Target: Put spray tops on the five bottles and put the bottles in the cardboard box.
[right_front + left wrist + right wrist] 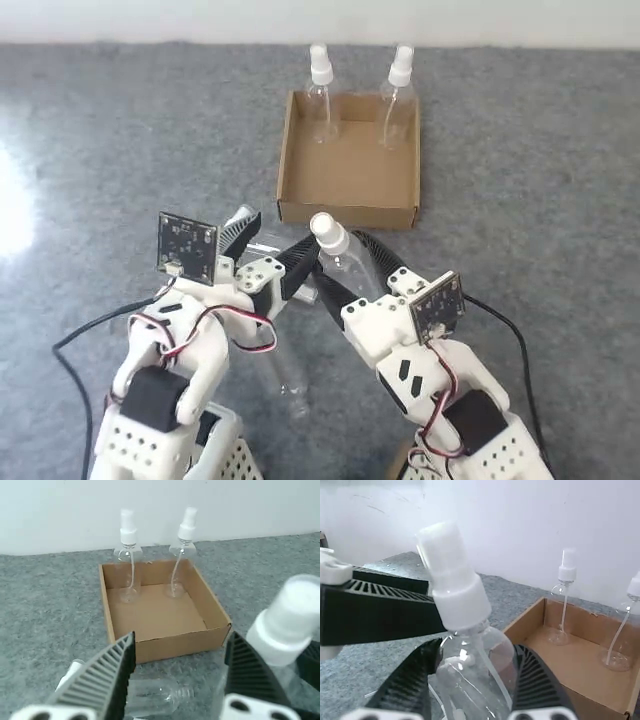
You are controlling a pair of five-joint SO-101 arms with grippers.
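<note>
The right claw (476, 667) pinches a bottle (472, 652) around its fat part and holds it up, a little tilted. A white top (452, 575) sits on its neck. The left claw (182, 645) is spread wide. The top is just beside one of its fingers, not between them.

The top looks on, but I cannot tell if it is tight. To do this step well, the right claw should squeeze steady and hold the bottle straight. Then the left claw can come around the top and turn it snug. Too hard a squeeze could squash the thin bottle.

The box (345, 212) is just ahead of both claws, with its front wall nearest. Two capped bottles (320, 95) stand by its far wall, so the near half is free. The held bottle must go up over the front wall, then down, well apart from those two.

A bare bottle (155, 697) lies on the table (520, 150) under the left claw. Another one (285, 370) lies back between the arms. The two claws are very close, so the left one should back off first.
</note>
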